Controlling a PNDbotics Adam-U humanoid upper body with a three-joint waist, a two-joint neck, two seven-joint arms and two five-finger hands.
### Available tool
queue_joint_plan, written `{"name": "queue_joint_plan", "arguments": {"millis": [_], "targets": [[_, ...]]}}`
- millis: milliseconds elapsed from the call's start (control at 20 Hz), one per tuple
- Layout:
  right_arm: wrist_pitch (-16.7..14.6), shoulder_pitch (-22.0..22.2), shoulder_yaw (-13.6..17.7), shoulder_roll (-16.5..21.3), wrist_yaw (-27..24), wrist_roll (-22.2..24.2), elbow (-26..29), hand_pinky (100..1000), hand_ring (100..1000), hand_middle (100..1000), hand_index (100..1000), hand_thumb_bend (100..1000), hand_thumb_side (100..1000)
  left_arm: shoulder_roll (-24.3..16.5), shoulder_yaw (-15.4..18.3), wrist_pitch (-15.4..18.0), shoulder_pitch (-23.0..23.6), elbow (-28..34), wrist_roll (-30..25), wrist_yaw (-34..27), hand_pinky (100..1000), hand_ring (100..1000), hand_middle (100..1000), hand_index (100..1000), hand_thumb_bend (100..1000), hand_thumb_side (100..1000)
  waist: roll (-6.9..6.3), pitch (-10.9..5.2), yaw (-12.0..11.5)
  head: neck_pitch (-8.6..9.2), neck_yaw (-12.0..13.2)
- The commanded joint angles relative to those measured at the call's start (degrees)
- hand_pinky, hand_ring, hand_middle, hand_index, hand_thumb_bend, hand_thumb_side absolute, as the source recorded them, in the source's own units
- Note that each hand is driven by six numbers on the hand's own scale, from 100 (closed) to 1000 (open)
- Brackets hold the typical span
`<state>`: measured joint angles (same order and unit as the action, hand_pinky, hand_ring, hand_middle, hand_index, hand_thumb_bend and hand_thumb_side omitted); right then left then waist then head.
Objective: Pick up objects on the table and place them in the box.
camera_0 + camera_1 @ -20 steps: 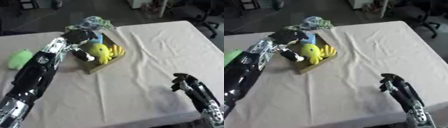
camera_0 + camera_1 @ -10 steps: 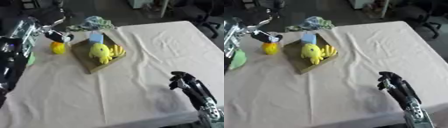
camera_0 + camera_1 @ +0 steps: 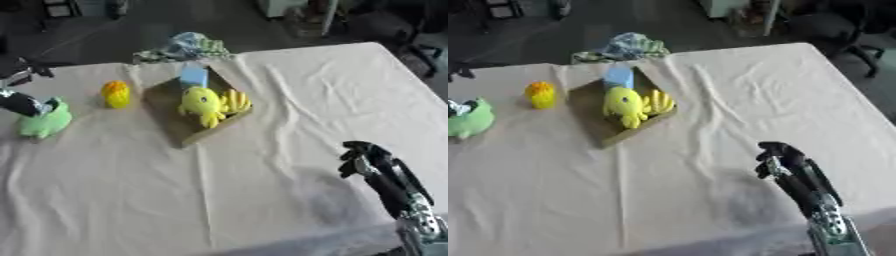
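Note:
A shallow cardboard box (image 3: 179, 127) lies left of the table's middle. In it are a yellow plush toy (image 3: 202, 103), a bunch of bananas (image 3: 236, 100) and a light blue block (image 3: 192, 77). A small yellow-orange toy (image 3: 115, 93) stands on the cloth left of the box. Further left lies a green plush toy (image 3: 44, 121). My left hand (image 3: 17, 102) shows only in part at the left edge, touching or just over the green toy. My right hand (image 3: 366, 159) hovers low at the right front, fingers curled, holding nothing.
A crumpled blue-green bundle (image 3: 186, 46) sits at the table's far edge behind the box. A beige cloth (image 3: 289, 90) covers the table. Dark chairs (image 3: 833, 25) stand beyond the far right corner.
My left arm has drawn back from the box to the left edge by the green toy. The yellow-orange toy now shows beside the box. The right hand has barely moved.

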<state>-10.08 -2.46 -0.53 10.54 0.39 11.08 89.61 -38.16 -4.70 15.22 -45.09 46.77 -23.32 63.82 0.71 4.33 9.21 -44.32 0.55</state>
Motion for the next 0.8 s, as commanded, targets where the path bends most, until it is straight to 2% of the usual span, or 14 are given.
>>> {"name": "queue_joint_plan", "arguments": {"millis": [50,250,300,500,650,800], "targets": [[-0.1,-0.4,0.3,1.3,0.1,0.0,0.7,511,531,553,754,100,547,-2.2,1.1,0.0,-0.5,-0.4,-2.0,0.0,782,750,802,875,299,428,-0.12,-0.2,-0.1,0.2,0.0],[-0.1,-0.3,0.3,1.3,0.1,0.0,0.6,511,531,553,754,100,550,-1.6,1.3,-0.2,0.0,-2.1,-2.4,1.3,778,745,798,871,298,371,0.02,-0.2,0.0,0.2,0.0],[-0.1,-0.3,0.3,1.3,0.1,0.0,0.6,511,531,553,754,100,550,-1.4,1.4,-0.3,0.2,-2.4,-2.1,1.7,772,737,790,867,295,337,0.06,-0.17,0.0,0.2,0.0],[-0.1,-0.3,0.2,1.2,0.0,0.0,0.5,511,531,553,754,100,553,-0.5,2.3,-2.3,0.9,-2.9,1.2,3.0,758,717,779,864,266,318,0.24,-0.07,0.2,0.2,-0.1],[-0.1,-0.3,0.2,1.1,0.0,0.0,0.4,511,531,553,754,100,554,0.4,2.9,-4.6,1.6,-2.5,4.2,3.7,721,660,722,830,222,295,0.37,-0.03,0.3,0.2,-0.1],[-0.1,-0.3,0.1,1.0,0.0,0.0,0.4,511,531,553,754,100,553,1.3,2.7,-5.3,2.4,-3.0,7.7,3.9,691,601,641,770,184,281,0.46,0.0,0.4,0.2,-0.2]]}}
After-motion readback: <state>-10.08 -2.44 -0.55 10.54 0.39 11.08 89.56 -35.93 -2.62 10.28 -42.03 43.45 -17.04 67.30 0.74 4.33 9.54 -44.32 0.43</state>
